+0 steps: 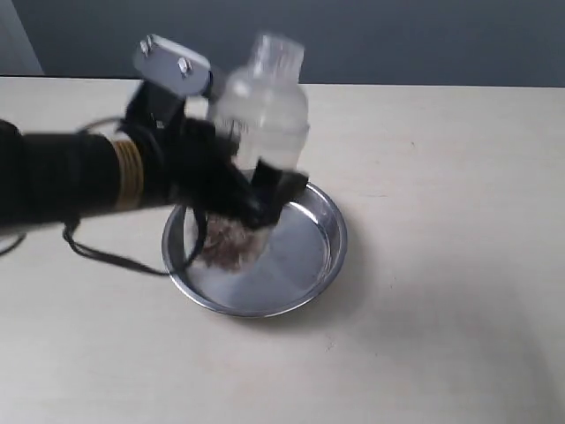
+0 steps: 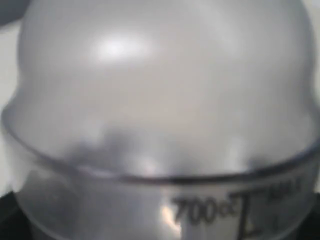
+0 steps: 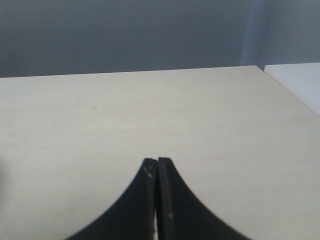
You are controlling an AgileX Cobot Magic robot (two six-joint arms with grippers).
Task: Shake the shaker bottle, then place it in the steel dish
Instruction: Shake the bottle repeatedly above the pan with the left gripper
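The left gripper (image 1: pixel 267 198) grips the bottle (image 1: pixel 263 115) just below its domed top. The bottle is frosted, domed and leaning right, with brown granules (image 1: pixel 228 247) at its base over the dish's (image 1: pixel 328 231) left part. The right gripper (image 3: pixel 158 163) has its fingers pressed together above the table (image 3: pixel 200 110).

Pale beige matte tabletop (image 1: pixel 459 291) with faint grain, a couple of small dark specks (image 3: pixel 94 106) on it, flat blue-grey wall (image 1: pixel 424 40) behind its far edge, paler grey panel (image 1: pixel 16 40) at one corner, white flat surface (image 3: pixel 299 82) just beside the tabletop's edge
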